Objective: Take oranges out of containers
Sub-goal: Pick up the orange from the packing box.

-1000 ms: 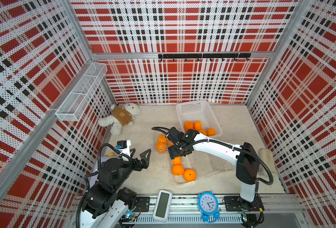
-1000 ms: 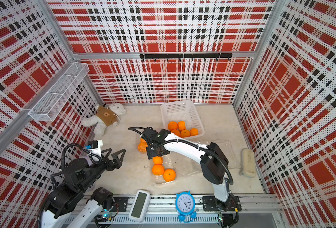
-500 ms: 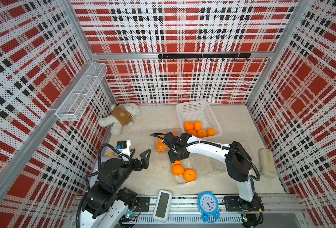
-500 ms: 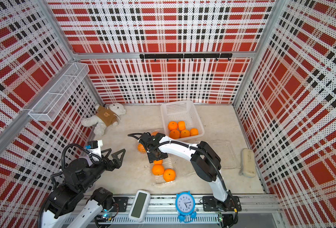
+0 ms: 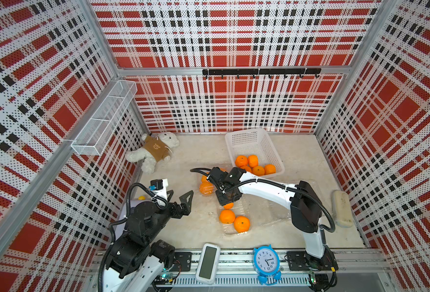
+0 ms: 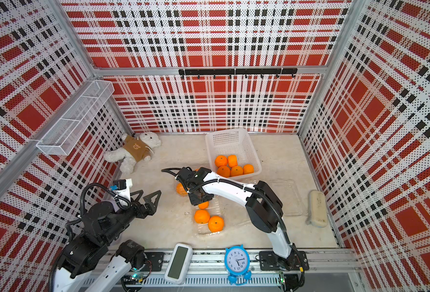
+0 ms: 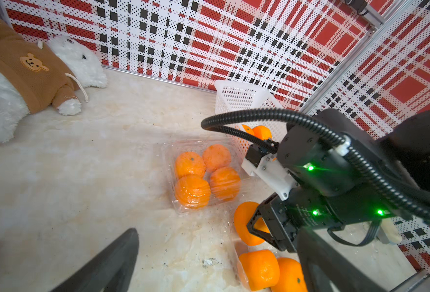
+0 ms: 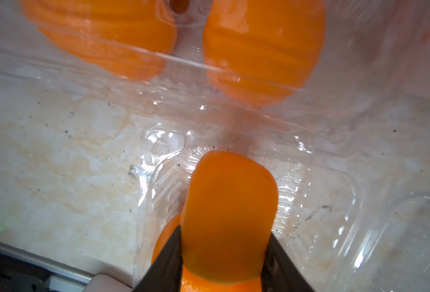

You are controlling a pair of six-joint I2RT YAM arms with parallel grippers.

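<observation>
Narrowed since a second ago, right gripper (image 8: 225, 231) reaches into the near clear container (image 8: 317, 202); left gripper (image 5: 179, 196) hangs well apart, spread wide, empty. Right jaws pinch one orange (image 8: 230, 197) on both sides; it looks elongated along them, though the close lens may distort.

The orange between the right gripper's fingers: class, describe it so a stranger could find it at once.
Find the white basket at the table's back; in front of it the white arm reaches into an open clear container. Of its three oranges, only this orange sits between the black fingers of the right gripper; the others lie free.
</observation>
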